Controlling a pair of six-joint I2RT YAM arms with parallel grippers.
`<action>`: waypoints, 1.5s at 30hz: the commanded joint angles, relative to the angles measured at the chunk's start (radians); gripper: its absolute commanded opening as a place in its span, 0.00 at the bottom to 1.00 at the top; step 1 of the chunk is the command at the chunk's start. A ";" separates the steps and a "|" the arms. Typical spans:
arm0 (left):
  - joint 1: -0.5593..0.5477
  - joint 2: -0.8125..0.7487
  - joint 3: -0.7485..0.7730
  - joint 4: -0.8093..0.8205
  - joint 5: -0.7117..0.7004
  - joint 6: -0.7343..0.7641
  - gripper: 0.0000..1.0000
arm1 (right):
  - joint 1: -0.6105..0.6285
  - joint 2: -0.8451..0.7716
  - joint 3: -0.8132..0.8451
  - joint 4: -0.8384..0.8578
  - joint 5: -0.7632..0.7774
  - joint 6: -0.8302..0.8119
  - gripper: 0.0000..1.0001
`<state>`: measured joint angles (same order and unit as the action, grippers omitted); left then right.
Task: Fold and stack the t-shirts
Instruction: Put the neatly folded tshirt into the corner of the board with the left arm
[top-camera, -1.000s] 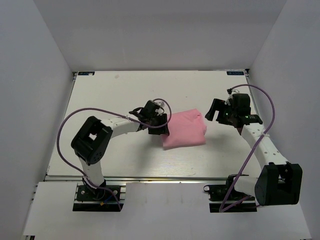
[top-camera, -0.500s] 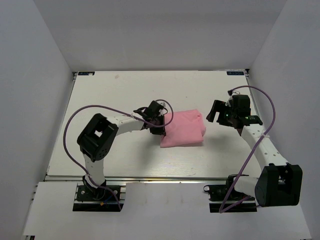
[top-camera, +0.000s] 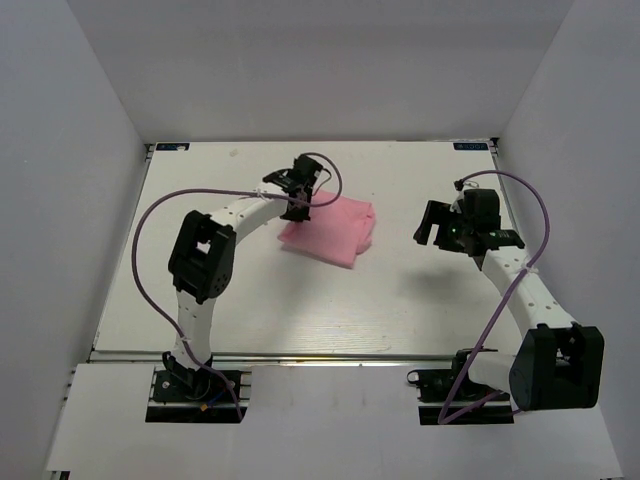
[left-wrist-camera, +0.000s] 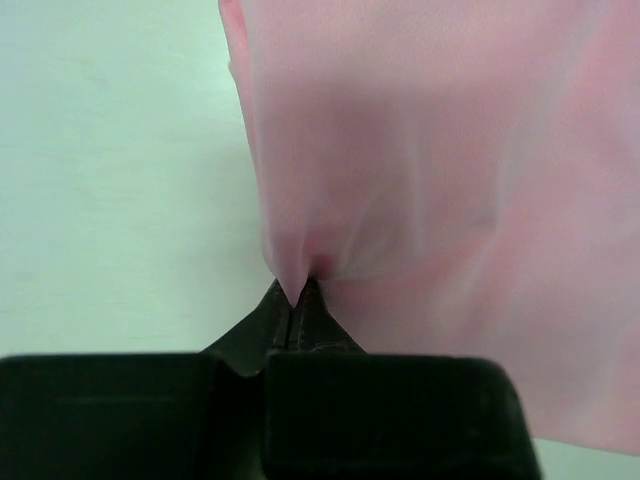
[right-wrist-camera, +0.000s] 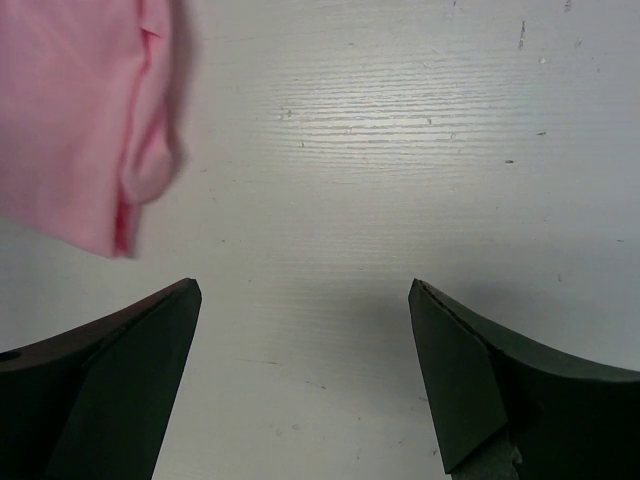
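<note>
The folded light-pink t-shirt (top-camera: 334, 230) lies on the white table, left of centre toward the back. My left gripper (top-camera: 302, 203) is at its far left edge, shut on a pinch of the fabric. In the left wrist view the pink t-shirt (left-wrist-camera: 440, 170) fills the upper right, and a small peak of it is caught between the closed tips of the left gripper (left-wrist-camera: 298, 292). My right gripper (top-camera: 428, 228) hovers to the right of the shirt, apart from it. Its jaws stand wide open over bare table in the right wrist view, right gripper (right-wrist-camera: 305, 292), with the t-shirt (right-wrist-camera: 80, 120) at upper left.
White walls close in the table (top-camera: 250, 310) at the back and on both sides. A purple cable (top-camera: 145, 230) loops off the left arm, another cable (top-camera: 535, 215) off the right arm.
The left gripper closed on the shirt's left edge and dragged the folded shirt left and toward the back, turning it slightly. The right arm has not moved.
</note>
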<state>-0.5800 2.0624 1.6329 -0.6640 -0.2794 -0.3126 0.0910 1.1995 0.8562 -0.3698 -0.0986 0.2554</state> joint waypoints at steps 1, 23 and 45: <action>0.080 0.008 0.085 -0.094 -0.168 0.114 0.00 | -0.004 0.026 0.056 -0.001 0.019 -0.031 0.90; 0.568 0.283 0.568 0.065 -0.244 0.549 0.00 | -0.007 0.132 0.147 -0.017 0.122 -0.054 0.90; 0.648 0.306 0.654 0.106 -0.224 0.590 1.00 | -0.005 0.170 0.184 -0.027 0.068 -0.027 0.90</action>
<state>0.0628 2.4504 2.2745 -0.5503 -0.4843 0.2966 0.0872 1.3956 0.9943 -0.3954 -0.0093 0.2245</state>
